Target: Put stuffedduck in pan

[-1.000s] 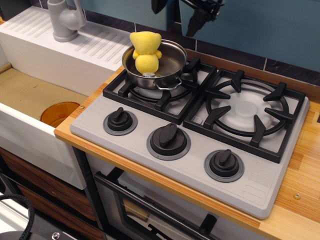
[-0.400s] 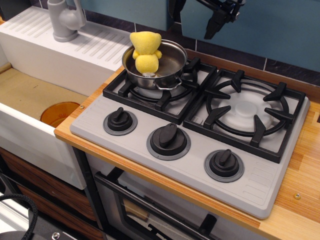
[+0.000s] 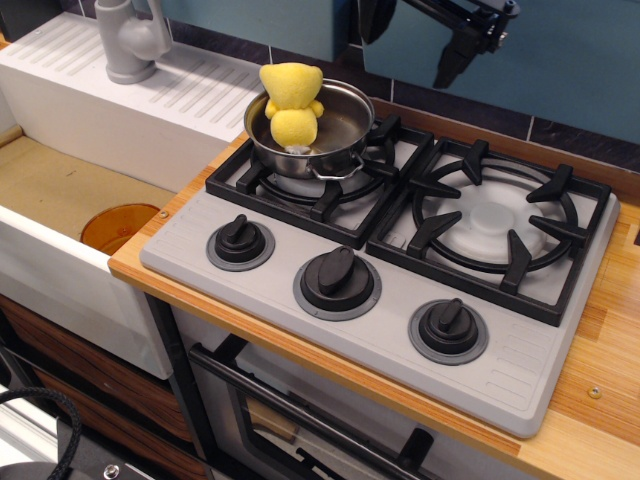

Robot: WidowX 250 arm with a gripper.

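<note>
Fingers hang dark at the frame's twelve o'clock edge, well above the stove, gripping nothing; whether they are spread or closed I cannot tell. Upright in the pan, on the left burner grate, sits the stuffedduck, at the pan's nine o'clock side.

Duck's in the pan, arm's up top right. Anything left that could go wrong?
1. The small yellow plush duck sits upright against the round shiny steel pan's left rim, head above it; a jolt might tip it out.
2. The pan sits off-centre on the black burner grate, so it may rock.
3. The pincer is partly cropped, its state unclear.
</note>
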